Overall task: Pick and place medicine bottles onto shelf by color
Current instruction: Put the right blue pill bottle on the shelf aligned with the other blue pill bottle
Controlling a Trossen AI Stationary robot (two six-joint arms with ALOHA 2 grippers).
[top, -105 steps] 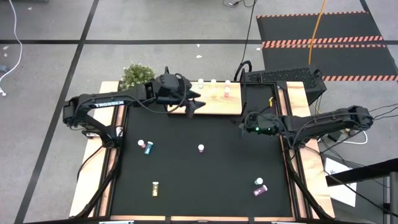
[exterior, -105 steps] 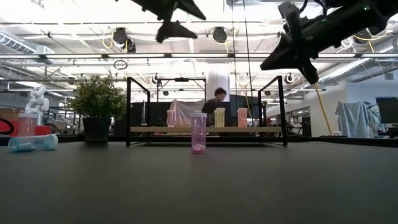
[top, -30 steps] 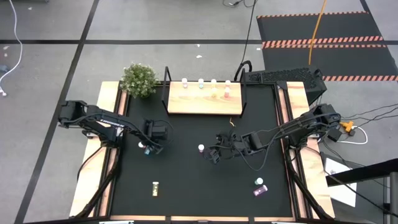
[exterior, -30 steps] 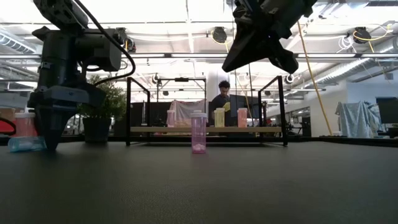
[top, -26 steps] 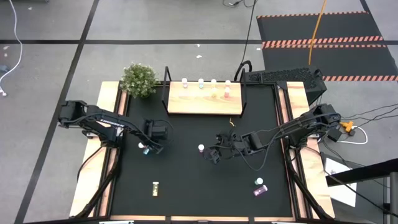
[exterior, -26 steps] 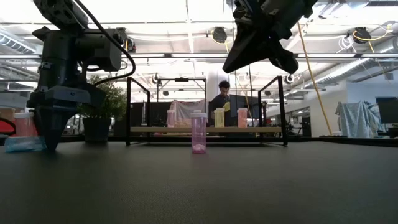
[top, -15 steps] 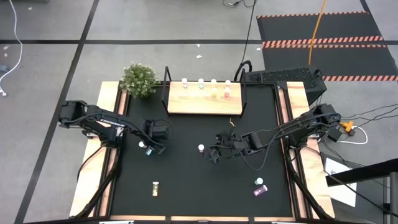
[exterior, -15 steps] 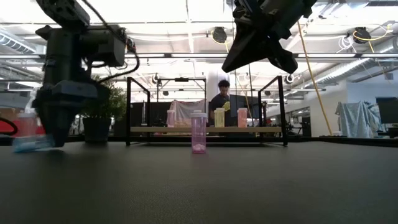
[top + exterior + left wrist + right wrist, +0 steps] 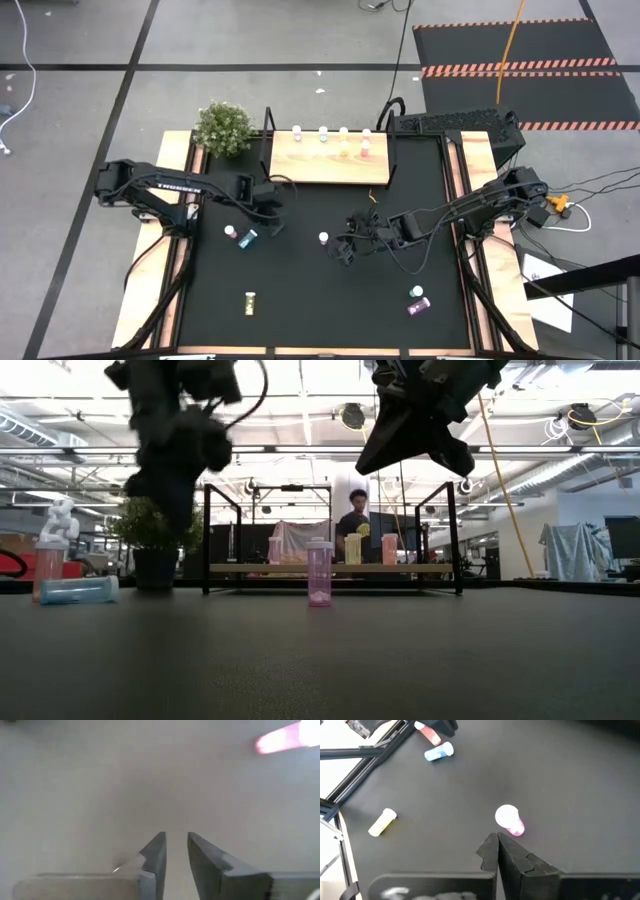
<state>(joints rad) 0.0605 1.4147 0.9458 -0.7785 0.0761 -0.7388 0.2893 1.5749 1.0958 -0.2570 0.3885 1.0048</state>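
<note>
Right now the relation that matters is between the right pincer point(image 9: 345, 250) and the upright pink bottle point(image 9: 323, 238) near the middle of the bench point(image 9: 330, 320): the bottle stands just beside the fingertips, on the side toward the left edge, its long axis vertical and its white cap up. In the right wrist view that bottle point(image 9: 510, 819) sits just ahead of the dark fingers point(image 9: 492, 851), which are pressed together on nothing, so they would have to spread before any grasp. The right arm looks clearly nearer to it than the left. The left pincer point(image 9: 268, 200) hangs toward the left edge, in front of the shelf's left end; its fingers point(image 9: 156, 855) show a narrow gap with nothing between them. Just on its near side lie a teal bottle point(image 9: 247, 238) on its side and a white-capped pink bottle point(image 9: 231, 232) beside it. A yellow bottle point(image 9: 250, 300) lies toward the near left corner, and two more bottles point(image 9: 416, 299) sit toward the near right corner. The shelf point(image 9: 320, 165) stands at the far edge with four bottles in a row along its back, a potted plant point(image 9: 222, 125) beside its left end. Nothing stands between the right pincer and its bottle.
</note>
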